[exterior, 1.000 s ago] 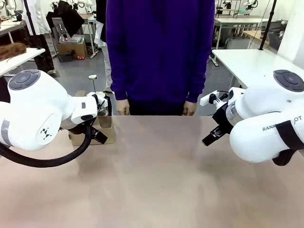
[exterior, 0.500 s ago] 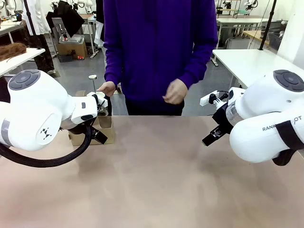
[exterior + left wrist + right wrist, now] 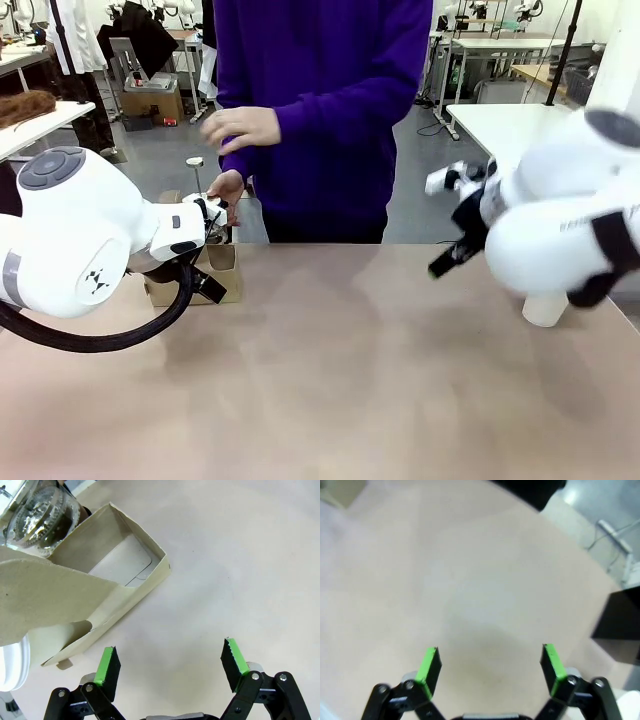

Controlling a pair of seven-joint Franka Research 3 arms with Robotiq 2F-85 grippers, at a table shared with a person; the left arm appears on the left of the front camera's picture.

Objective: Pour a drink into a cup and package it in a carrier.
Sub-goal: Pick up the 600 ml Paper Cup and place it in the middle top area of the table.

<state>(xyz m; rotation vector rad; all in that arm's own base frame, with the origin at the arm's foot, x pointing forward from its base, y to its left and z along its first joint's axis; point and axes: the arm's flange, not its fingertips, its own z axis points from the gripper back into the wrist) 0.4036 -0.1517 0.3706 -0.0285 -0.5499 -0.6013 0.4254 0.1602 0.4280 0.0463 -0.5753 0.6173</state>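
Matte tan surface [image 3: 340,380] spreads wide. A boxy brown cardboard carrier [image 3: 75,595] sits upper left in the left wrist view, with a clear jug [image 3: 20,510] of dark drink [image 3: 45,517] beside it. The front view adds a white paper cup [image 3: 545,308], far right. Left claw [image 3: 170,652] and right claw [image 3: 490,652] gape wide, empty.

One hand [image 3: 228,188] of the person has come up just behind the carrier [image 3: 218,268], the other hand [image 3: 240,128] above it. Far right of it, the right arm [image 3: 560,225] has lifted, baring a white cup [image 3: 545,308].
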